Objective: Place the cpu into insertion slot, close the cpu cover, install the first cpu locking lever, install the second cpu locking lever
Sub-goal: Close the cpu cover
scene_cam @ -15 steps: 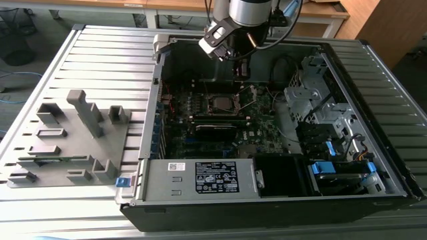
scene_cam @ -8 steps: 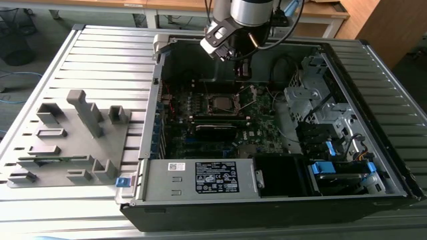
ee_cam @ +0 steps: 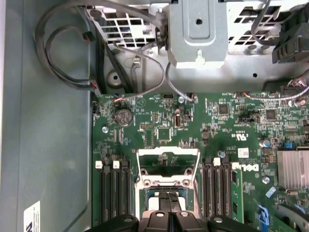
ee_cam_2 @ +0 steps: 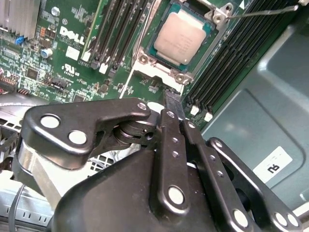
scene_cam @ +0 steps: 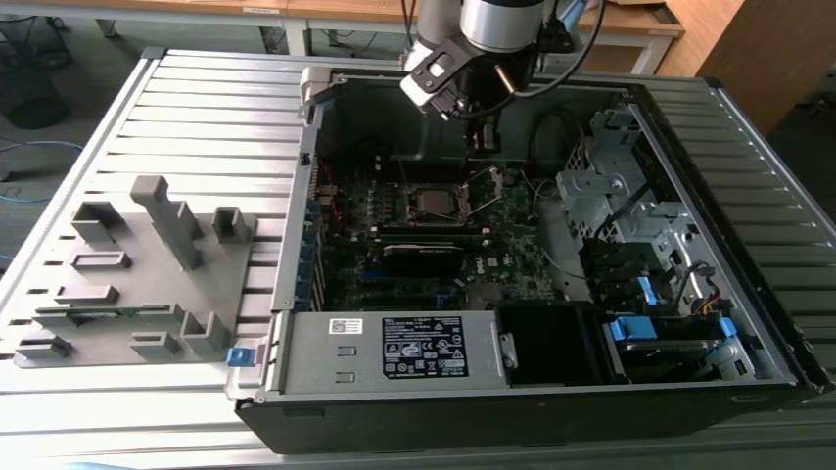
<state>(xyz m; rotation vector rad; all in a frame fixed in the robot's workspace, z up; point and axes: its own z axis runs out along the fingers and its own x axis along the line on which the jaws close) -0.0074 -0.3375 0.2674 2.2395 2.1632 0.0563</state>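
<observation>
The cpu lies flat in the insertion slot, silvery face up; the slot also shows in the exterior view on the green board. The cpu cover stands swung open beside the slot, its window showing board behind it. One thin wire locking lever sticks up free at the socket's side, and raised levers show in the exterior view. My gripper hangs above the socket's edge near the cover, fingers together and empty. It is also in the exterior view and the first wrist view.
Black memory slots flank the socket on both sides. Drive cages and cables fill the case on the exterior view's right. A grey fixture block sits outside the case on the slatted table. The case wall is near.
</observation>
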